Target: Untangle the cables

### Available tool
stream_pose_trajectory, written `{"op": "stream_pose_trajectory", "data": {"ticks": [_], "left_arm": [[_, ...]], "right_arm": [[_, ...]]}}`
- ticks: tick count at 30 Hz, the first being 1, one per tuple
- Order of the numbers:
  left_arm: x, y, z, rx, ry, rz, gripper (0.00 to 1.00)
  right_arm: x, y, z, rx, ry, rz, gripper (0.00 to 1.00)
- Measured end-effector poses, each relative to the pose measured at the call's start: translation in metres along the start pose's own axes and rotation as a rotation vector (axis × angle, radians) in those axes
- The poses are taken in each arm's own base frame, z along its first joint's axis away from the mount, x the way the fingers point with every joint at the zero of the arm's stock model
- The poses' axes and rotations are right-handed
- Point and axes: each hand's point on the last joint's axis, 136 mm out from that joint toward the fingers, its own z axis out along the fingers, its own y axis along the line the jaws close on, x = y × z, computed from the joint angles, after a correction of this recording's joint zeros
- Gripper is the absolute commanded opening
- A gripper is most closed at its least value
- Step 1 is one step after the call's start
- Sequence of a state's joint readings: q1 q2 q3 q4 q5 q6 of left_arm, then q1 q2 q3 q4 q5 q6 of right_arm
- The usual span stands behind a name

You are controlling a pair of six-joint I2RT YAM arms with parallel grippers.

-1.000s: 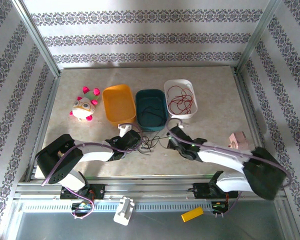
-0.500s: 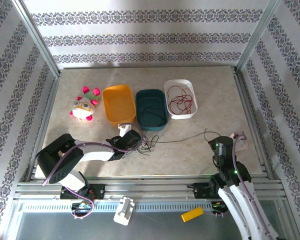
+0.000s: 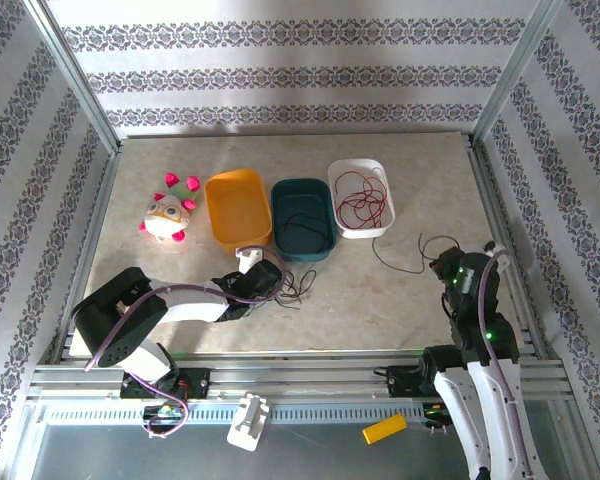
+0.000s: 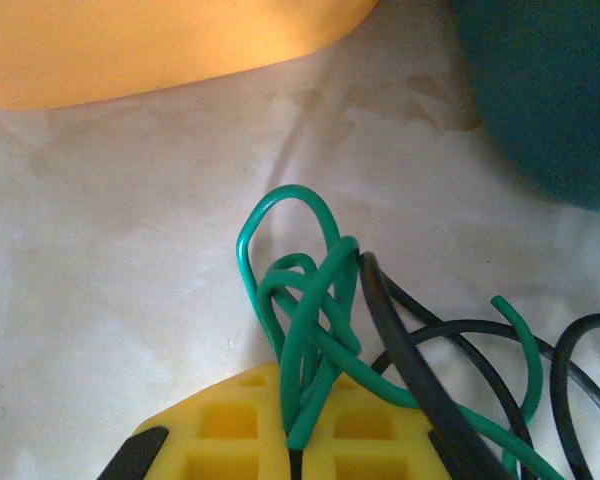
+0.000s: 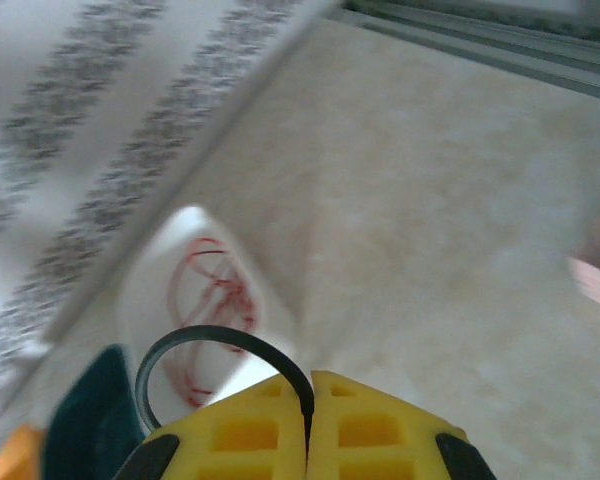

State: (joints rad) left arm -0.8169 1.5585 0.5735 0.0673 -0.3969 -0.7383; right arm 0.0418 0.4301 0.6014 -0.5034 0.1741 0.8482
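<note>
Toy: a soft toy (image 3: 167,215) with pink spikes sits at the far left of the counter (image 3: 380,310), just left of the orange tray.
Orange tray: the orange tray (image 3: 238,207) is the leftmost of three trays standing side by side at the far middle; its near edge shows in the left wrist view (image 4: 160,40).
Left gripper: the left gripper (image 3: 270,283) lies low over the counter, near of the orange tray. Its jaws are clenched on the green cable (image 4: 325,300), whose loops rise out of the seam between the yellow pads (image 4: 298,385).
Cables: the cables (image 3: 292,288) form a small green and black tangle on the counter, touching the left gripper's tip and near of the teal tray. Black strands (image 4: 400,340) cross the green one just right of the pads.
Teal tray: the teal tray (image 3: 303,218) is the middle one, and a thin dark cable lies inside it.
White tray: the white tray (image 3: 361,225) is the rightmost, with a red cable (image 3: 360,200) coiled inside it; it appears blurred in the right wrist view (image 5: 190,215).
Black cable: one black cable (image 3: 395,266) trails over the counter from near the white tray to the right gripper, well apart from the tangle.
Right gripper: the right gripper (image 3: 444,268) is near the right edge of the counter. Its jaws are clenched on the black cable, which arches in a loop (image 5: 220,335) out of the seam between the yellow pads (image 5: 308,385).
</note>
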Motion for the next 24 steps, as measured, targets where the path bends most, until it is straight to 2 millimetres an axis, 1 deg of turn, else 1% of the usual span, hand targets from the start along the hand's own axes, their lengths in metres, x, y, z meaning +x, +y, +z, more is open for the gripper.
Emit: {"op": "stream_pose_trajectory", "data": {"ticks": [3,8,11,13,15,18,21,24], "left_arm": [[0.0,0.0,0.0,0.0,0.0,0.0,0.0],[0.0,0.0,0.0,0.0,0.0,0.0,0.0],[0.0,0.0,0.0,0.0,-0.001,0.0,0.0],[0.0,0.0,0.001,-0.001,-0.001,0.0,0.0],[0.0,0.0,0.001,0.0,-0.001,0.0,0.0],[0.0,0.0,0.001,0.0,-0.001,0.0,0.0],[0.0,0.0,0.001,-0.001,-0.001,0.0,0.0],[0.0,0.0,0.0,0.0,-0.002,-0.001,0.0]], "right_arm": [[-0.02,0.038,-0.01,-0.134,-0.032,-0.023,0.0],[-0.052,0.104,-0.038,-0.351,-0.086,-0.058,0.0],[-0.061,0.142,-0.049,-0.472,-0.088,-0.078,0.0],[-0.061,0.164,-0.051,-0.535,-0.075,-0.088,0.0],[-0.055,0.182,-0.049,-0.581,-0.049,-0.103,0.0],[-0.034,0.207,-0.034,-0.623,0.017,-0.14,0.0],[-0.002,0.227,-0.011,-0.641,0.109,-0.179,0.0],[0.038,0.234,0.02,-0.611,0.203,-0.23,0.0]]}}
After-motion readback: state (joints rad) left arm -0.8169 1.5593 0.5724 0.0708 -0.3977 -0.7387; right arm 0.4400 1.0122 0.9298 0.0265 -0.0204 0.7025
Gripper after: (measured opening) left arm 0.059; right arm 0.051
